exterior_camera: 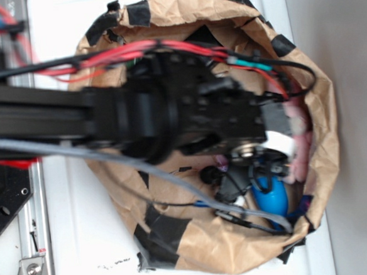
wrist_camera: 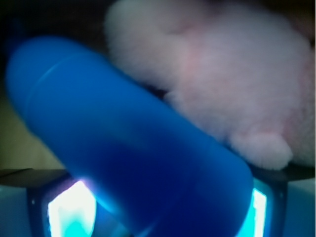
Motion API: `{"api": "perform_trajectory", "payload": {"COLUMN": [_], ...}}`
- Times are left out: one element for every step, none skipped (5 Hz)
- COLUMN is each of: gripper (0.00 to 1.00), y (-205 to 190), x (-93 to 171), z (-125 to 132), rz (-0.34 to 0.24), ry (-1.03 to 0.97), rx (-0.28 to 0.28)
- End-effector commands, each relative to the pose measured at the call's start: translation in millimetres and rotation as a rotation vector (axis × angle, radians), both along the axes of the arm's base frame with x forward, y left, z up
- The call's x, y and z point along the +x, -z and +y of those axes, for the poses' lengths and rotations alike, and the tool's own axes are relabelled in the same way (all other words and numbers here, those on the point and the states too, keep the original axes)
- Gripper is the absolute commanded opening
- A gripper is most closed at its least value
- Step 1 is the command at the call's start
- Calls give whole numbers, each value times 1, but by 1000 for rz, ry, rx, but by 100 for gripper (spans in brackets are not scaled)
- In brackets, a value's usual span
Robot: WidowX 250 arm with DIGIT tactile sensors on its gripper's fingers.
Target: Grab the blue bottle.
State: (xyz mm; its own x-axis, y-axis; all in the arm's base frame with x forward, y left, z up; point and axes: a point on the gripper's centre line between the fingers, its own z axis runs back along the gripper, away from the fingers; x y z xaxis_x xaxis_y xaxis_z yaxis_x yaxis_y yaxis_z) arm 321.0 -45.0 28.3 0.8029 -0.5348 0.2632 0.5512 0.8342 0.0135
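The black robot arm (exterior_camera: pixel 138 115) reaches in from the left over a crumpled brown paper bag (exterior_camera: pixel 197 250) patched with black tape, which lies on a white bench (exterior_camera: pixel 83 232). Red, black and grey cables run along the arm and droop across the bag's opening.

Inside the bag, toward its lower right, the smooth bright blue plastic bottle (exterior_camera: pixel 271 195) shows below the end of the arm. A soft pink plush toy (exterior_camera: pixel 300 145) lies just beside it against the bag's right wall.

In the wrist view the blue bottle (wrist_camera: pixel 128 143) fills most of the picture, running diagonally from the upper left down to the lower right, and the pink plush toy (wrist_camera: pixel 222 84) sits behind it at the upper right, touching or nearly touching it. The tool (wrist_camera: pixel 148 207) shows only as 2 dark finger parts at the bottom edge, 1 on each side of the bottle's near end, lit pale blue-white. The bottle lies between these fingers. Whether they press on it I cannot tell, as the view is blurred and the contact points are hidden by the bottle itself.
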Motion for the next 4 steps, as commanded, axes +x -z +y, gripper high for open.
{"api": "perform_trajectory", "payload": {"gripper": [0,0,0,0], "y": [-13,-50,-99,-138], "x": [-5,-27,-51,-61], "z": [-14,-1,10,24], "rz": [-49,-5,-5,-37], "ry": [9,-92,-232,-289], "rx": [79,165,138,50]}}
